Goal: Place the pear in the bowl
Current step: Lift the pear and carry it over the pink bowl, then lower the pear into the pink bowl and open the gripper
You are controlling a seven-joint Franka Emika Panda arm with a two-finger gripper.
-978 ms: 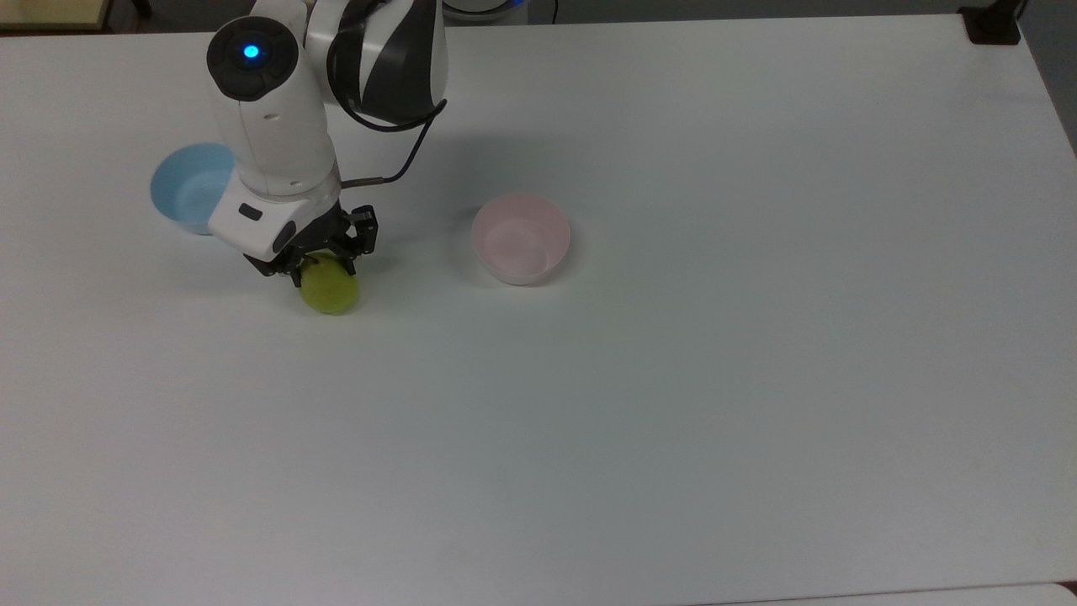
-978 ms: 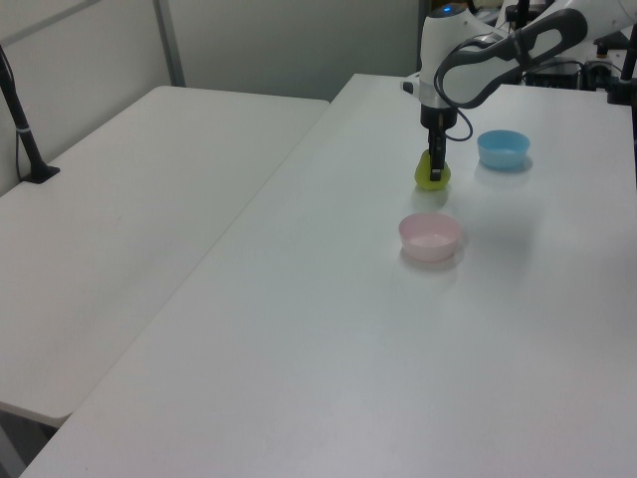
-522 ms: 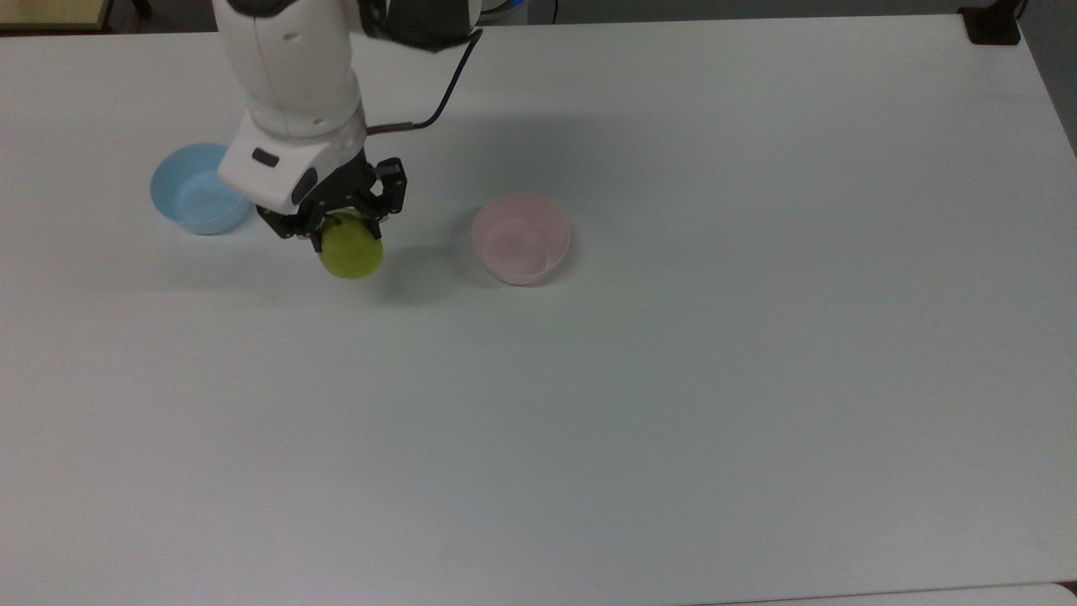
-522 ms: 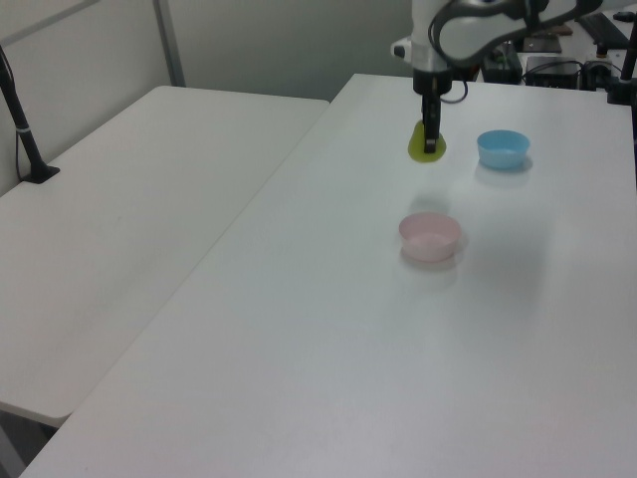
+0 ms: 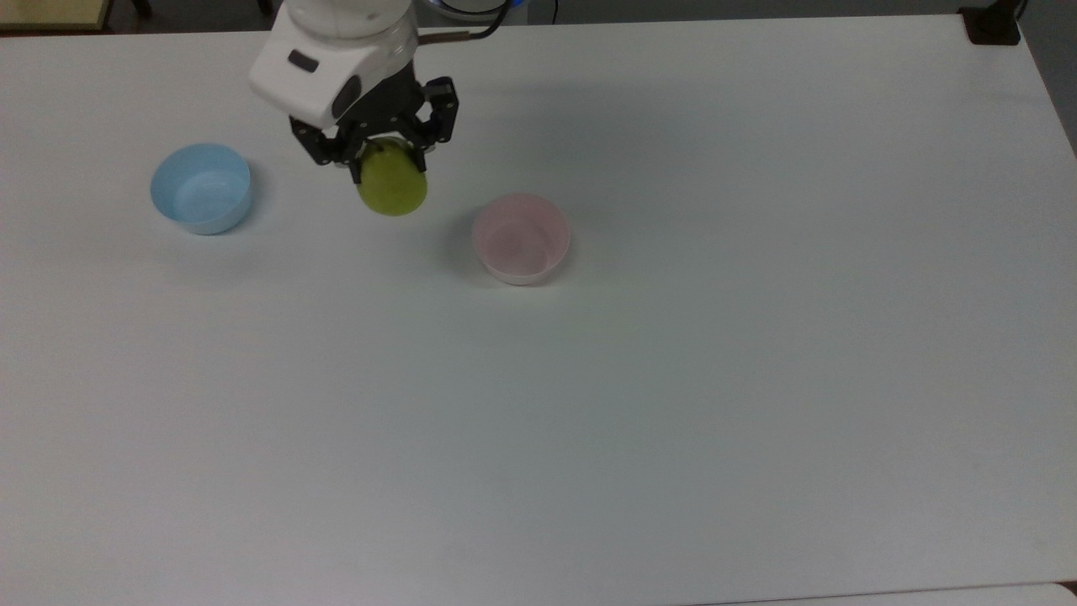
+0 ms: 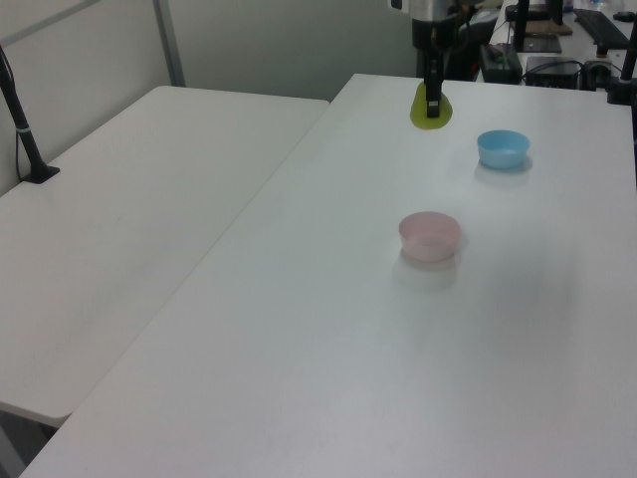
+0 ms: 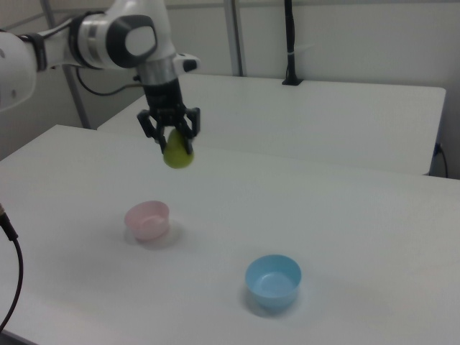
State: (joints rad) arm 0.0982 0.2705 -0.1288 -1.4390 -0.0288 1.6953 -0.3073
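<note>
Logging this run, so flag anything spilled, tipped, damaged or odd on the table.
Nothing stands out. The small yellow-green pear hangs in the tool; the pale pink plastic bowl and light blue plastic bowl sit upright and empty.

We see a yellow-green rounded pear (image 5: 392, 187), plain and unpatterned, a bit darker olive in the shaded upper part near the black two-finger gripper (image 5: 385, 156). Gripper housing above it is white with a small dark oval mark. The small round pale pink plastic bowl (image 5: 521, 238) is one smooth colour inside and out, no print. The small round light blue plastic bowl (image 5: 201, 188) is likewise plain, slightly lighter on its inner floor. Both sit on a plain white matte table (image 5: 639, 396). In the right view we note the white arm (image 7: 122, 39) with dark grey joint bands and a black cable.
</note>
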